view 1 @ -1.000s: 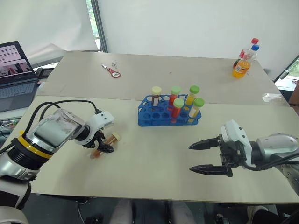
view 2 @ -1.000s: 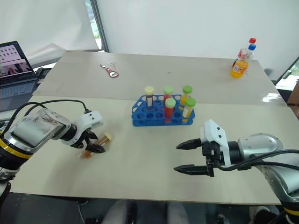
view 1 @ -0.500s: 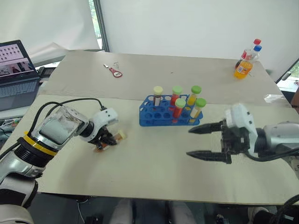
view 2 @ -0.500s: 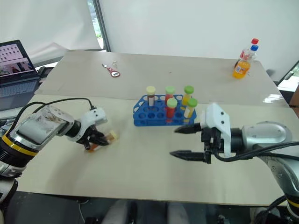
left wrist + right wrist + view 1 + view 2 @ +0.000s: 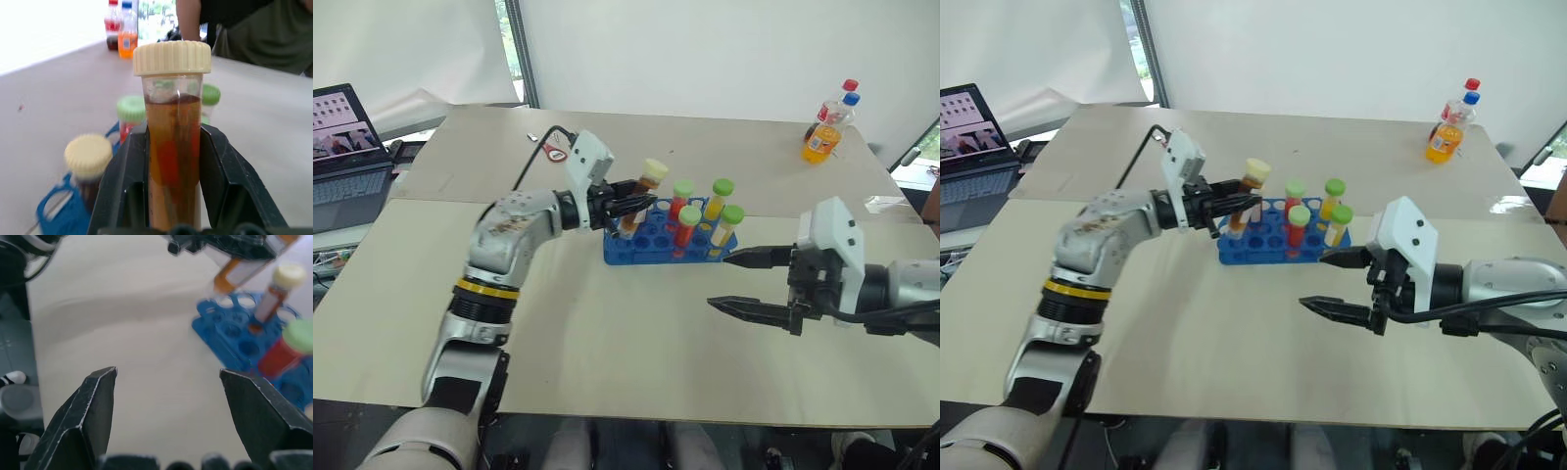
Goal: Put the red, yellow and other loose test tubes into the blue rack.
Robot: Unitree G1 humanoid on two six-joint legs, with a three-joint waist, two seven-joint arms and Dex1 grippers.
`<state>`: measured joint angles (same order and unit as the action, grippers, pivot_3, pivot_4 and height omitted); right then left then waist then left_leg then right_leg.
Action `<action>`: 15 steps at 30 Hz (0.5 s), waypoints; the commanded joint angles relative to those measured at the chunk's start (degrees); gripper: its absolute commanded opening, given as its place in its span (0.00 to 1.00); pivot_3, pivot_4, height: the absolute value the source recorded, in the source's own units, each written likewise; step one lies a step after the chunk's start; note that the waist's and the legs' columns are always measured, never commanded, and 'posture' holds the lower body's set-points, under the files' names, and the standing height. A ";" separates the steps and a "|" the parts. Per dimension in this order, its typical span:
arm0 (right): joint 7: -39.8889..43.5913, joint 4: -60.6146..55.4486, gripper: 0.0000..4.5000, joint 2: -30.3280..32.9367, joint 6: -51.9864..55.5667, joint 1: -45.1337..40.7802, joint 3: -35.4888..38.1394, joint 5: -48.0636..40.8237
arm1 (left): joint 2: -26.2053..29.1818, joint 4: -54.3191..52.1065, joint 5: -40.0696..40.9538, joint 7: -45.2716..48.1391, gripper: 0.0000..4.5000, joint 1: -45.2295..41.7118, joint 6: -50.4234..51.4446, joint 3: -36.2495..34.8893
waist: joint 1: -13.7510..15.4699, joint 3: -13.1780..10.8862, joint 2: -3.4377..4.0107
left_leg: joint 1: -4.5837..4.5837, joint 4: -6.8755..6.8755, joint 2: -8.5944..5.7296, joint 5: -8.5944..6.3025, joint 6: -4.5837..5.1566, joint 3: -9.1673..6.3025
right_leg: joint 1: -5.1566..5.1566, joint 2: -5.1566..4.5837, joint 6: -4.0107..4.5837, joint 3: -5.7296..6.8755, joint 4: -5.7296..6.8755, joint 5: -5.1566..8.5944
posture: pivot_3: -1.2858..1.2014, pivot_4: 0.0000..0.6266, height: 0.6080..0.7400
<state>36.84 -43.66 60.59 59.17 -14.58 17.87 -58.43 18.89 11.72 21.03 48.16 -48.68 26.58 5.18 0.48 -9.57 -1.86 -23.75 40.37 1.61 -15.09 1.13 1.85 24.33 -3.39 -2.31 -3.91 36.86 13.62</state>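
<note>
Amber-brown liquid fills the cream-capped test tube (image 5: 644, 192), which the left tool (image 5: 628, 205) clamps between its two black fingers (image 5: 122, 186) just left of frame centre, above the left end of the blue rack (image 5: 666, 245). The tube leans with its cap toward the upper right, and its lower end hangs over the rack's left holes; whether it touches the rack cannot be told. In the left wrist view the tube stands between the two fingers, gripped below the liquid's surface, with the cap well clear of them. The blue rack sits on the pale table (image 5: 607, 333) at frame centre and carries several upright tubes: one cream-capped tube with dark liquid (image 5: 88, 164) at its left end, close beside the held tube, and four green-capped tubes, two with red liquid (image 5: 685, 227) and two with yellow liquid (image 5: 728, 227), toward its right end. The right tool (image 5: 739, 282) hovers above the table in the right half of the frame, just lower right of the rack, its fingers spread wide apart and empty, pointing toward frame left. An orange drink bottle and a dark drink bottle stand at the upper right of the table. A red-handled small item (image 5: 554, 153) lies at upper left of centre, and a laptop (image 5: 347, 147) sits at the far left edge. A person's arm and dark shirt (image 5: 234, 29) appear in the left wrist view beyond the table.
</note>
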 commanded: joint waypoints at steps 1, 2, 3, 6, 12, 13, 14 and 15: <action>-7.18 -3.55 0.83 -0.15 2.74 1.06 4.92 -3.42 | -3.03 5.50 -2.40 -1.43 0.20 -0.03 -9.31 -1.05 | 0.06 0.00 0.00 | 0.00 0.01 -0.01 0.00 0.00 0.01 | 0.00 -0.01 0.00 -0.01 0.00 0.00 | 0.52 0.24 1.00; -8.59 -4.31 0.83 -0.13 3.27 1.76 5.93 -4.78 | -3.95 7.55 -3.10 -1.54 0.20 -0.12 -11.68 -0.98 | 0.18 0.00 0.00 | 0.00 0.01 -0.03 0.00 0.00 0.00 | 0.00 -0.01 -0.01 -0.02 -0.01 0.00 | 0.52 0.24 1.00; -9.96 -4.99 0.83 -0.07 3.68 2.40 6.82 -5.98 | -4.80 9.56 -3.76 -1.63 0.20 -0.25 -13.81 -0.93 | 0.25 0.00 0.00 | 0.00 0.01 -0.03 0.00 0.00 -0.01 | -0.03 -0.01 -0.01 -0.01 -0.02 -0.01 | 0.52 0.24 1.00; -13.56 -6.10 0.83 0.28 4.30 4.01 8.90 -9.01 | -7.06 15.98 -5.26 -1.90 0.20 -1.30 -18.52 -0.89 | 0.35 0.00 0.00 | -0.03 0.02 -0.05 0.00 0.00 -0.02 | -0.05 -0.02 -0.05 -0.01 -0.08 -0.03 | 0.52 0.24 1.00; -17.71 -6.98 0.83 2.15 4.23 6.98 11.27 -13.52 | -9.76 22.57 -7.08 -0.87 0.20 -1.53 -23.86 -0.12 | 0.21 0.00 0.00 | -0.04 0.03 -0.10 0.00 0.01 -0.05 | -0.08 -0.04 -0.10 -0.01 -0.12 -0.06 | 0.52 0.24 1.00; -18.20 -7.06 0.83 2.46 4.10 7.51 11.61 -14.04 | -10.25 23.15 -7.28 -0.98 0.20 -1.46 -24.46 -0.08 | 0.21 0.01 0.01 | -0.04 0.03 -0.09 0.00 0.01 -0.07 | -0.08 -0.03 -0.10 -0.01 -0.12 -0.05 | 0.52 0.24 1.00; -18.74 -7.10 0.83 2.71 3.99 8.02 11.90 -14.67 | -10.75 23.94 -7.72 -1.18 0.20 -1.44 -25.55 0.01 | 0.25 0.01 0.01 | -0.03 0.03 -0.09 0.00 0.01 -0.06 | -0.08 -0.04 -0.10 -0.01 -0.12 -0.05 | 0.52 0.24 1.00; -19.18 -7.11 0.83 2.96 3.80 8.40 12.08 -15.18 | -11.07 24.53 -8.05 -1.27 0.20 -1.49 -26.35 0.00 | 0.25 0.00 0.00 | -0.03 0.03 -0.09 0.00 0.01 -0.07 | -0.09 -0.03 -0.10 -0.01 -0.12 -0.05 | 0.52 0.24 1.00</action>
<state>18.55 -49.64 62.60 63.73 -6.14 27.56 -72.19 8.15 35.78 13.71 46.85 -49.47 2.17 5.14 0.73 -9.57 -1.85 -23.79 40.40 1.52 -15.08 1.14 1.76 24.24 -3.42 -2.41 -3.92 36.73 13.57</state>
